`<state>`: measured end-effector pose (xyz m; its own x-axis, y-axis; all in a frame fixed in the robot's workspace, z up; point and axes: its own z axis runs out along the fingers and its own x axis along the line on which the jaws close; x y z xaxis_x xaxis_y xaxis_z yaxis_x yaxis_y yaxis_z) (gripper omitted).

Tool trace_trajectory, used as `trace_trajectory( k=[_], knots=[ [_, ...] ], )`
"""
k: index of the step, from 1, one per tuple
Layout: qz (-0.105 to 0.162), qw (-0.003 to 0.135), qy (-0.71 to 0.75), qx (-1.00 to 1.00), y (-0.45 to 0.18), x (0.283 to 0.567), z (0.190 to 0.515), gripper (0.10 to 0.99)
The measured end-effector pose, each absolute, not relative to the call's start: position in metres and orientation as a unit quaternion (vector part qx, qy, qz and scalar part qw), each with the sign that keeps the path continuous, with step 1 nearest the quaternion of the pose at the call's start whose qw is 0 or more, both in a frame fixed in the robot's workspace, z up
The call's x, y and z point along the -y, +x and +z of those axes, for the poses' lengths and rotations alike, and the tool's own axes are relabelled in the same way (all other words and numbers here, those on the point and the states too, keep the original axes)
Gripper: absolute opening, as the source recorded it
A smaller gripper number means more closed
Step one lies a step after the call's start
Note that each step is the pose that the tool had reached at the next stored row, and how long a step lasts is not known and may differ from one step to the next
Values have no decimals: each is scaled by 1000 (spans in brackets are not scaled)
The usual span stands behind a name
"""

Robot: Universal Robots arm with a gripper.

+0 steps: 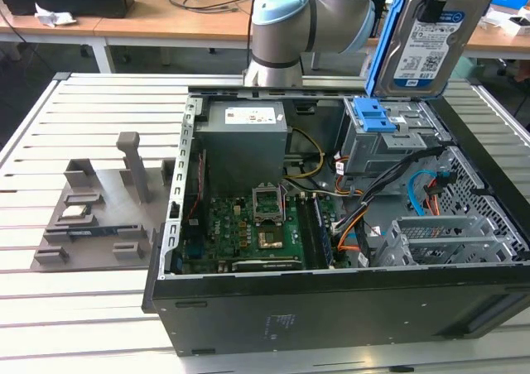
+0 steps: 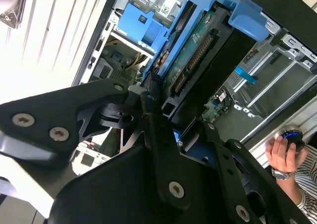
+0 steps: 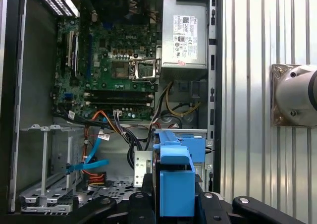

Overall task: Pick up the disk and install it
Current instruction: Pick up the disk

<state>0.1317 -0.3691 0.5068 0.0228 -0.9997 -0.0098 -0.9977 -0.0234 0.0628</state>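
Lab: slatted workbench [image 1: 83, 109]; cabled desks [image 1: 157, 22]

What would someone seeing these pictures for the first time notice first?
The disk in its blue frame, held nearly upright by the gripper above the open computer case, at the exterior view's right. Inside the case, the green motherboard and grey power supply lie exposed.

Exterior view overlooks the case [image 1: 331, 316]; both wrist views peer inside.
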Motion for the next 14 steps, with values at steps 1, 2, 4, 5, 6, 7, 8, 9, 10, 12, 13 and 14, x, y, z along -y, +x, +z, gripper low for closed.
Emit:
trace_trajectory(
  k=[1, 2, 4, 5, 6, 7, 8, 9, 10, 12, 13, 14],
  knots=[
    [-25, 19, 715, 699, 132, 371, 507, 369],
    [-25, 19, 715, 699, 132, 372, 507, 369],
    [-25, 19, 715, 699, 132, 375, 507, 369],
    [-25, 19, 715, 699, 132, 376, 507, 369],
    [-25, 19, 715, 699, 132, 377, 507, 369],
    [-25, 19, 715, 699, 132, 379, 507, 369],
    [-25, 19, 715, 699, 132, 380, 507, 369],
    [-25, 19, 715, 699, 132, 381, 507, 369],
    [-25, 19, 715, 699, 132, 382, 507, 369],
    [-25, 19, 715, 699, 132, 384, 507, 369],
    [-25, 19, 715, 699, 132, 385, 507, 369],
    [-25, 20, 715, 699, 132, 387, 506, 369]
  ],
)
